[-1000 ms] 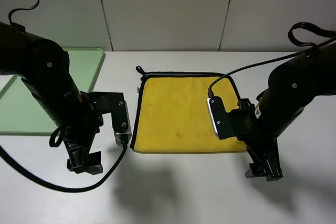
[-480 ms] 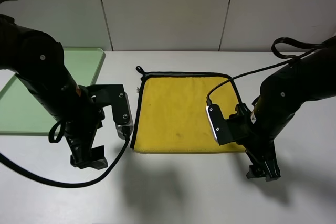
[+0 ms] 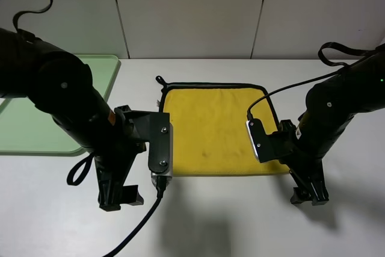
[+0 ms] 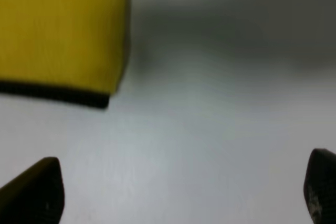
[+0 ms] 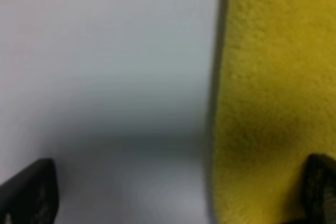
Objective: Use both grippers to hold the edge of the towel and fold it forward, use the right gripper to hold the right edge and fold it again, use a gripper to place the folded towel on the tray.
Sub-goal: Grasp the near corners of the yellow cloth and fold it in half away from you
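Towel [image 3: 210, 127], flat on the table [image 3: 210, 230] just beyond the wide-spread, empty left gripper [image 3: 120, 198] and right gripper [image 3: 311, 197], looks soft, light and limp, so pinch its near plain edge [image 3: 222, 174] at both corners, apparently close by in the blurred wrist views.

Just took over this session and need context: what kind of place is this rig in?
Probably a lab or test bench, not a home: a plain white table against pale wall panels, with just a yellow towel and a green tray laid out.
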### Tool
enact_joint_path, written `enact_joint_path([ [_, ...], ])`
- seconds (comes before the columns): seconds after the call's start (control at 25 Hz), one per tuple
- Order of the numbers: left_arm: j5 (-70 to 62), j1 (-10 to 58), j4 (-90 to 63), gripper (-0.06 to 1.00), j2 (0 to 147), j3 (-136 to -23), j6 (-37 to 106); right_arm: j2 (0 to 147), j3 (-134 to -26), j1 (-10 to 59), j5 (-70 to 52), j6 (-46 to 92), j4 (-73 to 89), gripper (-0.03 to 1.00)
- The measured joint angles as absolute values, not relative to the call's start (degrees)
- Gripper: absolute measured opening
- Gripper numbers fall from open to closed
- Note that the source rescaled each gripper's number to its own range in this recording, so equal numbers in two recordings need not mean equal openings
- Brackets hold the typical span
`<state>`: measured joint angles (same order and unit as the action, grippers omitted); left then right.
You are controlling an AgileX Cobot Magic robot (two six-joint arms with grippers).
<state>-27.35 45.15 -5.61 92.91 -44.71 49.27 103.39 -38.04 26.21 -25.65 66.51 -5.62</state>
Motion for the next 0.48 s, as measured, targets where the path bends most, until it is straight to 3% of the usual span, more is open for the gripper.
enact_joint_path([
  [0.48,-18.0,46.0,-5.4,0.86,96.7,-47.3,52.1,104.3,-38.4,26.2,-26.1,67.2,-5.3,1.0],
])
